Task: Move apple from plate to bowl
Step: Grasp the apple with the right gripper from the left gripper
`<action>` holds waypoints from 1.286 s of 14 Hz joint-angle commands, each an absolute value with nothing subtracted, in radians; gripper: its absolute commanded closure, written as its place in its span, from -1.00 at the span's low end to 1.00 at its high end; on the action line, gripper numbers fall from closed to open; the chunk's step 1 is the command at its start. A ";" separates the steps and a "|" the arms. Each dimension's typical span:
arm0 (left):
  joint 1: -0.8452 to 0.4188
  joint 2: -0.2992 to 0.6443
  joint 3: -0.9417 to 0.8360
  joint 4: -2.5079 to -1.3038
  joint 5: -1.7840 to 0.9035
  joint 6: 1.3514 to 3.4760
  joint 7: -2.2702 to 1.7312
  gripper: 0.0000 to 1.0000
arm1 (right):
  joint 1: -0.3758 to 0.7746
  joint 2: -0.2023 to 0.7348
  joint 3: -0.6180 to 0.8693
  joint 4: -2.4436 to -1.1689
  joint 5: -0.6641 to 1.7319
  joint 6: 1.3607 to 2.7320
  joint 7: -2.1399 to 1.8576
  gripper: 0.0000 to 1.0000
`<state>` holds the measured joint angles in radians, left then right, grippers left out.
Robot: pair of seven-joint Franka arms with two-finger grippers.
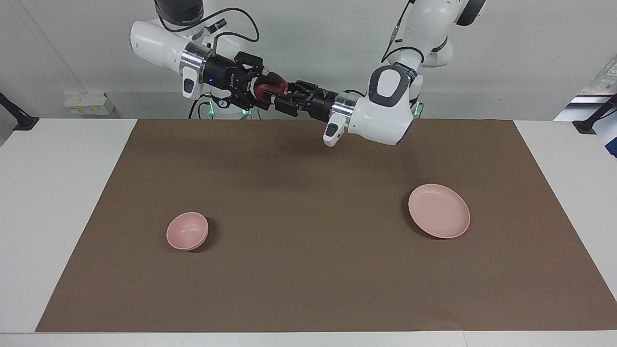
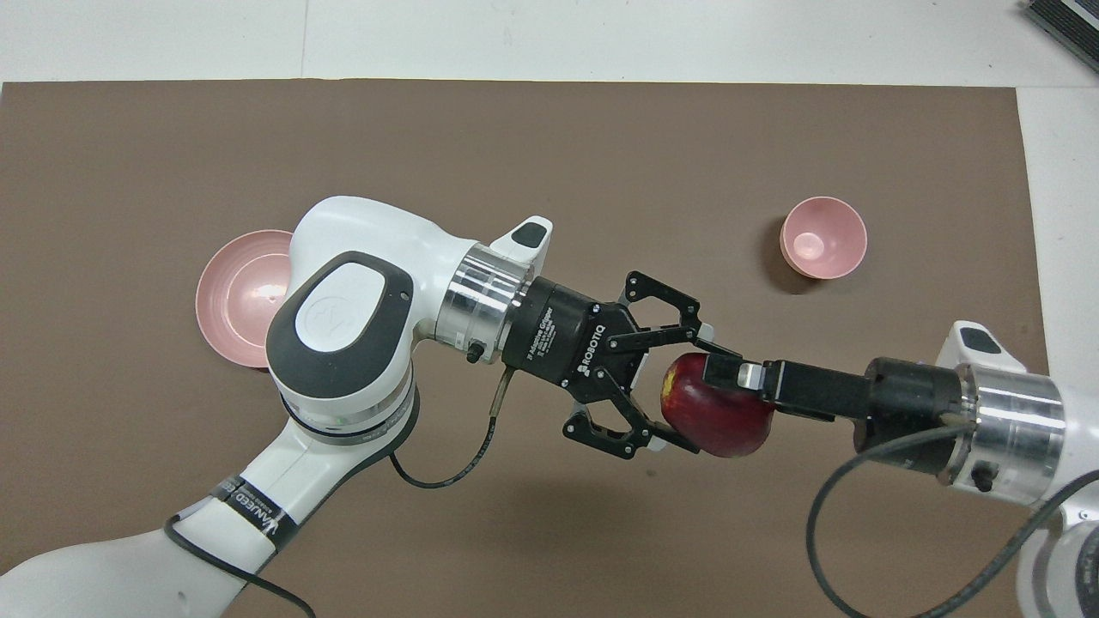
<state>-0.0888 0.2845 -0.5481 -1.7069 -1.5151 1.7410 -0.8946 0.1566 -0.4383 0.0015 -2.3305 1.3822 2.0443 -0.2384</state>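
The dark-red apple (image 1: 271, 86) (image 2: 721, 416) hangs in the air between my two grippers, high over the edge of the mat nearest the robots. My left gripper (image 1: 285, 94) (image 2: 691, 390) has its fingers spread around one end of the apple and against it. My right gripper (image 1: 262, 87) (image 2: 730, 378) meets it head-on, turned a quarter turn, with a finger lying on top of the apple. The pale-pink plate (image 1: 438, 210) (image 2: 236, 296) lies bare toward the left arm's end. The small pink bowl (image 1: 187, 231) (image 2: 822, 238) stands bare toward the right arm's end.
A brown mat (image 1: 308, 279) covers most of the white table. The left arm's elbow (image 2: 343, 326) hides part of the plate in the overhead view.
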 commanded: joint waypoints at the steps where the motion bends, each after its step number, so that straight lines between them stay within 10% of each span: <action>1: -0.104 0.288 -0.540 -1.690 -1.528 1.766 -0.907 1.00 | 0.161 -0.499 0.009 -2.381 1.408 2.040 -0.177 -1.00; 4: -0.113 0.288 -0.540 -1.695 -1.522 1.766 -0.900 1.00 | 0.161 -0.499 0.015 -2.381 1.399 2.036 -0.108 -1.00; 6: -0.115 0.288 -0.540 -1.695 -1.519 1.766 -0.900 1.00 | 0.161 -0.497 0.017 -2.381 1.390 2.036 -0.103 -0.41; 10: -0.117 0.287 -0.538 -1.697 -1.516 1.763 -0.897 1.00 | 0.152 -0.488 0.017 -2.376 1.365 2.057 -0.143 0.02; 11: -0.118 0.285 -0.538 -1.694 -1.514 1.769 -0.899 -0.90 | 0.147 -0.488 0.017 -2.378 1.365 2.057 -0.152 0.31; 13: -0.130 0.258 -0.537 -1.681 -1.426 1.785 -0.897 -1.00 | 0.141 -0.486 0.015 -2.376 1.365 2.057 -0.150 1.00; 18: -0.123 0.169 -0.534 -1.651 -1.109 1.868 -0.908 -1.00 | 0.097 -0.482 0.015 -2.375 1.355 2.062 -0.141 1.00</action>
